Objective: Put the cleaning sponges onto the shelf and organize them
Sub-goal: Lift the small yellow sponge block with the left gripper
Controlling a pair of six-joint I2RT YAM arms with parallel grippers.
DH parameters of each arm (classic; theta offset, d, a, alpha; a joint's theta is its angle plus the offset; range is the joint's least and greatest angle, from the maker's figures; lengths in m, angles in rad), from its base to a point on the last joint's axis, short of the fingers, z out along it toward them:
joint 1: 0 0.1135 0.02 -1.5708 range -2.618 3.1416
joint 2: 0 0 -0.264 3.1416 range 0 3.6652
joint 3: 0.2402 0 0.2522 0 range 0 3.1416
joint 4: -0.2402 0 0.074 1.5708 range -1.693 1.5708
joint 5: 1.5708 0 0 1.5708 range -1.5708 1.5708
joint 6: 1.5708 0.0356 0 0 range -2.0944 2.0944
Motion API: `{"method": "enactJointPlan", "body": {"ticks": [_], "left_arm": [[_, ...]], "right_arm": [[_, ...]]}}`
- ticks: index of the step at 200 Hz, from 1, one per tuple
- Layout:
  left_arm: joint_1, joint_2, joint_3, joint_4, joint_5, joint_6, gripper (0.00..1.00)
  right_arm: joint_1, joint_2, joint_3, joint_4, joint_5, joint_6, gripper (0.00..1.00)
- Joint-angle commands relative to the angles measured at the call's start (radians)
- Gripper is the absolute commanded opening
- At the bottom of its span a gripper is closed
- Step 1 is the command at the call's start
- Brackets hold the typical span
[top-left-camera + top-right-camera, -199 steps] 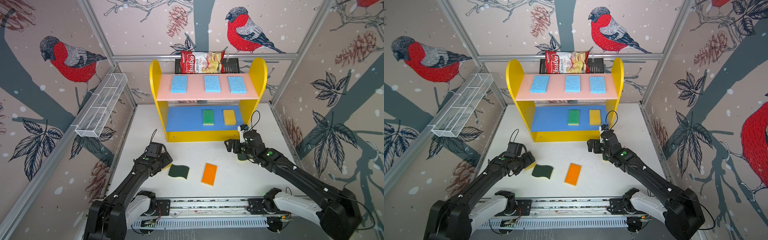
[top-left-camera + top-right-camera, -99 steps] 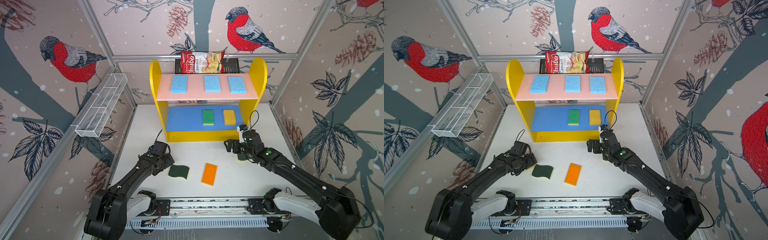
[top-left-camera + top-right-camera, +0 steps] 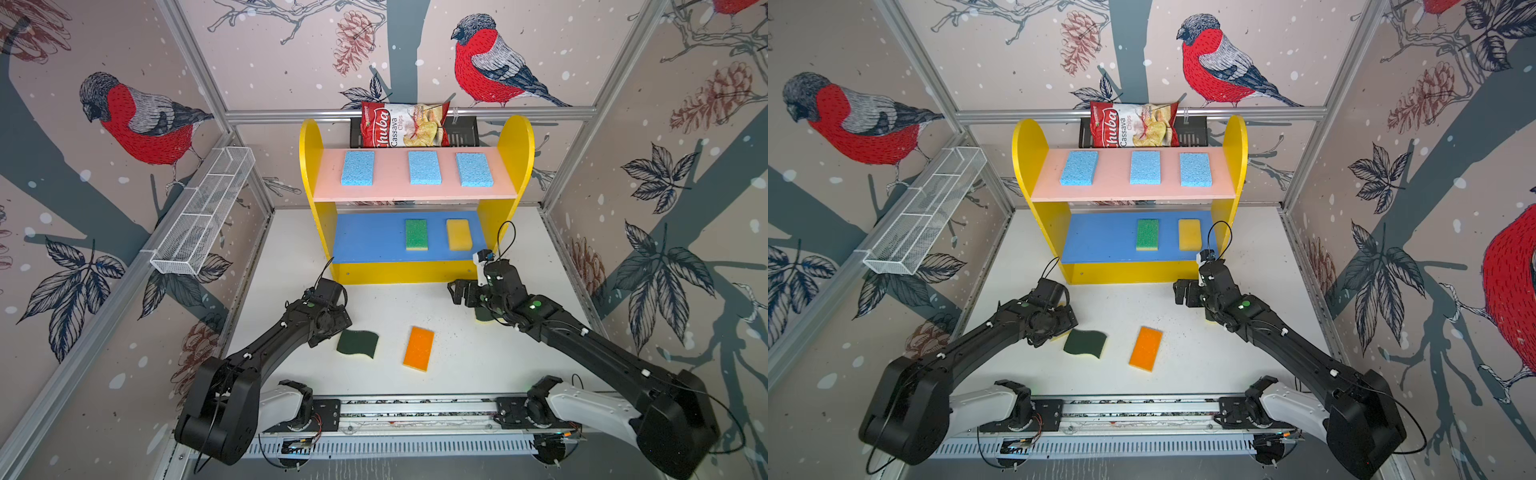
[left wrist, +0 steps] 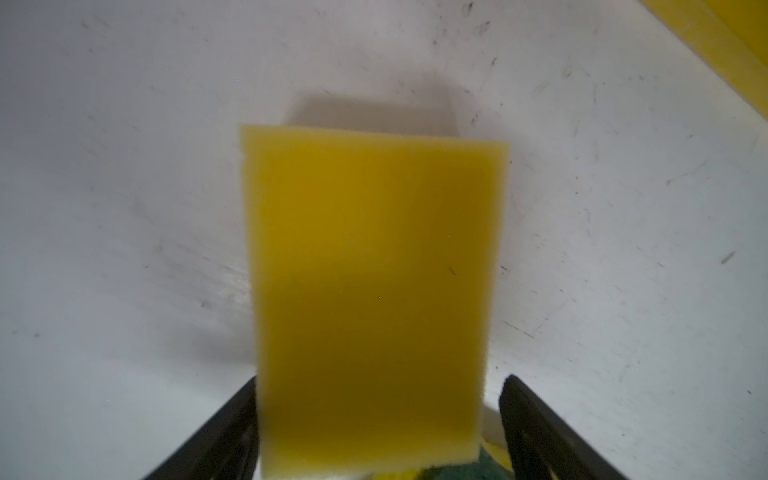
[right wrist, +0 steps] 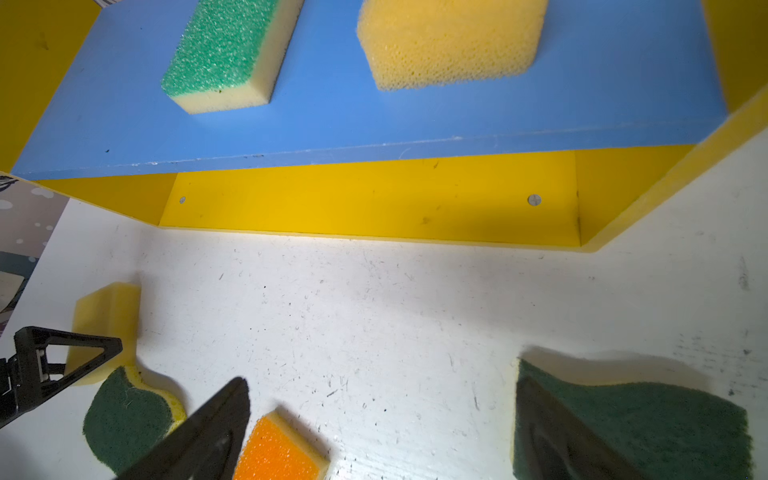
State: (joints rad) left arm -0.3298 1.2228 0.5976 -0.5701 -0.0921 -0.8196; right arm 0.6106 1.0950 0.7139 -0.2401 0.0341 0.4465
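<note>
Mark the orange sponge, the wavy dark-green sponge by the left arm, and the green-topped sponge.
orange sponge [image 3: 418, 348]: a top view, centre of orange face
wavy dark-green sponge [image 3: 357, 343]: a top view, centre of dark pad
green-topped sponge [image 3: 416, 234]: a top view, centre of green top

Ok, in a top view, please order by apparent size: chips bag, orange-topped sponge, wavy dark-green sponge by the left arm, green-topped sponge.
1. chips bag
2. orange-topped sponge and wavy dark-green sponge: look alike, unranked
3. green-topped sponge: smallest, but farther from the camera
</note>
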Motion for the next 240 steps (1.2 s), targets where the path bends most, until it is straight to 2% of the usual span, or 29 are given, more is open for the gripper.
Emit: {"method": "enactJointPlan", "body": {"ticks": [1, 77, 108, 134, 167, 240], "left_arm": [[-0.010, 0.017, 0.014, -0.027, -0.039, 0.019, 0.87], [-0.075, 0.119, 0.033, -0.039, -0.055, 0.007, 0.86], [-0.077, 0.128, 0.033, -0.035, -0.080, -0.009, 0.84], [-0.077, 0.161, 0.054, -0.099, -0.144, -0.072, 0.84], [-0.077, 0.189, 0.059, -0.056, -0.128, -0.066, 0.84], [-0.077, 0.188, 0.027, -0.054, -0.146, -0.060, 0.75]], "right_arm": [[0.000, 0.001, 0.007, 0.021, 0.001, -0.008, 1.00], [-0.001, 0.002, 0.009, 0.022, 0.000, -0.009, 1.00], [0.000, 0.001, 0.009, 0.016, -0.001, -0.011, 1.00], [0.000, 0.000, 0.007, 0.016, 0.001, -0.011, 1.00], [0.000, 0.000, 0.007, 0.013, 0.000, -0.011, 1.00], [0.000, -0.001, 0.004, 0.008, 0.000, -0.011, 1.00]]}}
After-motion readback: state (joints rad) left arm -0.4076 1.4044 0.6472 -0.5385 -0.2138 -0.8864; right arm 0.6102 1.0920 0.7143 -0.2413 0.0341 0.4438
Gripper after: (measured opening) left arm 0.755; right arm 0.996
